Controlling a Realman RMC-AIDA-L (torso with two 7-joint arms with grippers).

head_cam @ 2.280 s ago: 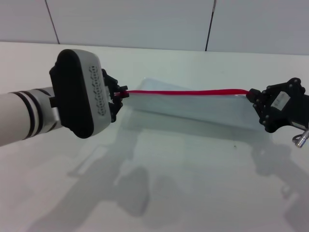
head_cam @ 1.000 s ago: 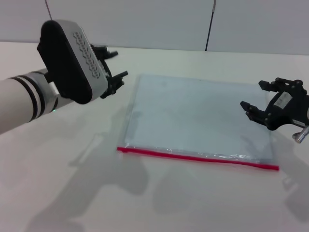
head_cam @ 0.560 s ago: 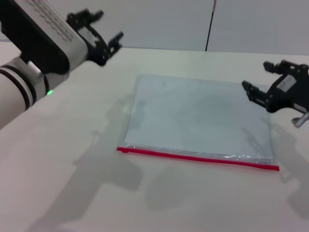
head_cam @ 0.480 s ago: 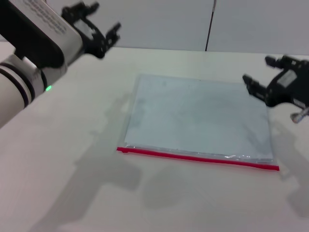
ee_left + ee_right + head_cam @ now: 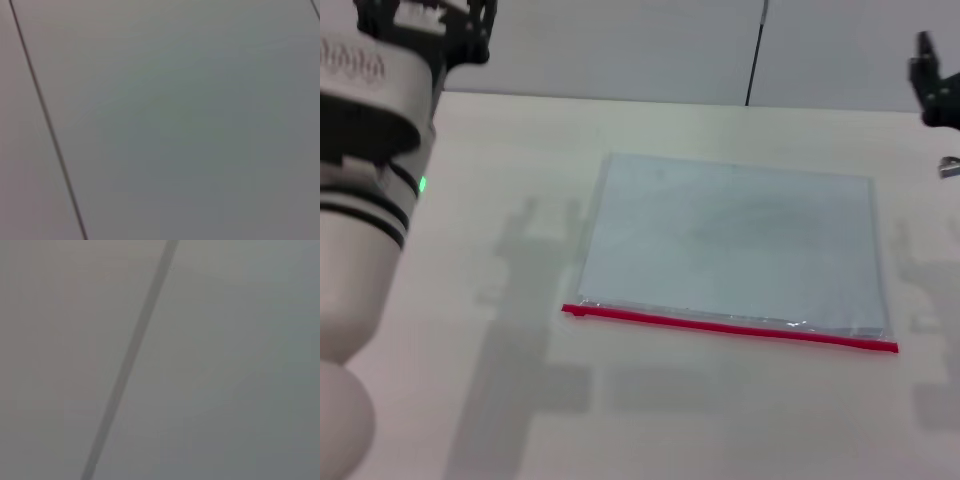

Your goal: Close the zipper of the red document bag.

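Note:
The red document bag lies flat on the white table, a pale blue-grey translucent pouch. Its zipper is the thin red strip along the long edge nearest me, lying straight from end to end. My left gripper is raised high at the far left, well away from the bag, open and holding nothing. My right gripper is lifted at the far right edge, only partly in view, clear of the bag. Both wrist views show only a grey wall panel, not the bag.
The left arm's white forearm fills the left side of the head view. Behind the table stands a grey panelled wall with a dark vertical seam. The wall seam also crosses the left wrist view.
Both grippers let go of the zipper's ends, and the bag dropped flat with its red edge toward me. Both arms then rose up and outward, away from the bag.

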